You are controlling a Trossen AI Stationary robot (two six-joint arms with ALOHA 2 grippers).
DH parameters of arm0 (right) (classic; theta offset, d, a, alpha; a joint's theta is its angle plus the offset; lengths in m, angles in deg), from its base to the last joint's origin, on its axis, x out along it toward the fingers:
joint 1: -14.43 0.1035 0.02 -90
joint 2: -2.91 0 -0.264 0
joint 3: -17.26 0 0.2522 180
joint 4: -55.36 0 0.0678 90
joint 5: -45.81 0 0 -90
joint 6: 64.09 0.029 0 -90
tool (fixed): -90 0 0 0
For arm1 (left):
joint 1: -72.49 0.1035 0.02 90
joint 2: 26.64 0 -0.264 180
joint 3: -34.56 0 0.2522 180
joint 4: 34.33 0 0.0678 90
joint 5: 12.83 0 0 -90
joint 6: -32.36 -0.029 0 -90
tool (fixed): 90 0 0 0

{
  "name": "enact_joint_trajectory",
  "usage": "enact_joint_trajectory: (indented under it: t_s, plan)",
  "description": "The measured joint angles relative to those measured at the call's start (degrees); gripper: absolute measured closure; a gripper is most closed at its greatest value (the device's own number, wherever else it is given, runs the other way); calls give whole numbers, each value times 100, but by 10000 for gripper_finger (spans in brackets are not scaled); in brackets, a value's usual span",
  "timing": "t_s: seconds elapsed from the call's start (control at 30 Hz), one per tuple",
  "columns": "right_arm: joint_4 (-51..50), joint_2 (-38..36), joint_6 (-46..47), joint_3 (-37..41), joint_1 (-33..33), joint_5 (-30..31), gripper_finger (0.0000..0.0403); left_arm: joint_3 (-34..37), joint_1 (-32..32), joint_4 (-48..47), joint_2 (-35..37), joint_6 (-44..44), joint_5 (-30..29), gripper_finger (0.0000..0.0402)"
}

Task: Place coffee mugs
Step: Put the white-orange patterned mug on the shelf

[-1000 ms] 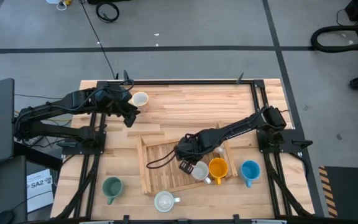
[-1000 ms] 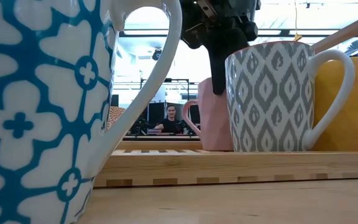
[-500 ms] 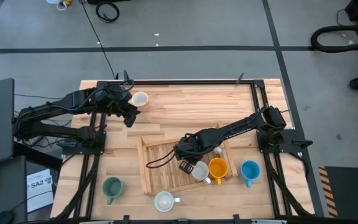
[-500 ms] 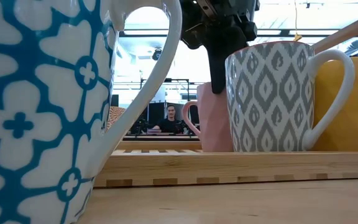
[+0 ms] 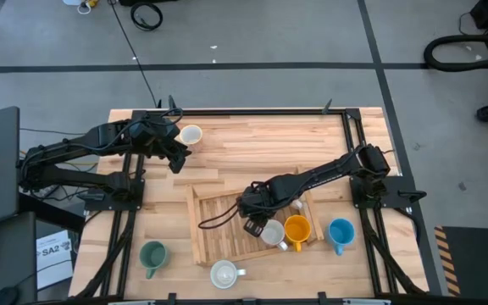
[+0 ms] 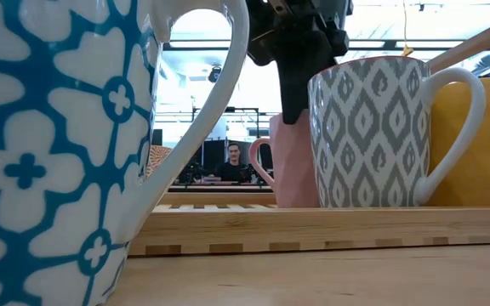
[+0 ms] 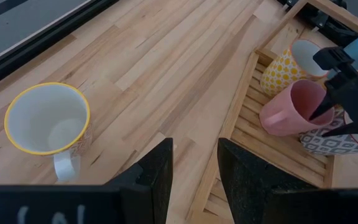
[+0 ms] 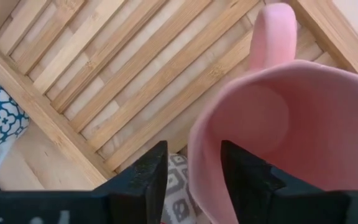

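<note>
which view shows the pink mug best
The left wrist view: the whole pink mug, handle and opening, standing on the tray. The right wrist view is too close, cutting the mug off. The low view shows a side sliver. The high view hides it.

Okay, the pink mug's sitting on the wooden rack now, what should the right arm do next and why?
Probably lift the right gripper straight up. Its fingers straddle the pink mug rim, open, and the mug stands upright on the slatted rack.

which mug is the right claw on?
The pink mug on the slatted tray: the right claw straddles its rim, one finger inside. The other mugs stand untouched.
</note>
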Motion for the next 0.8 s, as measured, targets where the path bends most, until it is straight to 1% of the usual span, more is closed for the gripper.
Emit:
enact_joint_trajectory:
  t_s: [0.13,0.27,0.33,0.67,0.8]
  plan:
    - [1,-1,-1,0,-71,-160,246,0,-2,0,0,0,1,269]
    - [10,-7,4,0,-225,-644,247,0,0,-2,0,0,1,269]
    - [13,-11,0,-2,-290,-765,247,0,0,0,0,0,1,269]
    - [9,-99,-153,-2,-410,-870,247,2,0,-1,0,0,1,269]
    - [-12,-306,-177,-4,-411,-651,248,2,-1,-2,0,0,2,269]
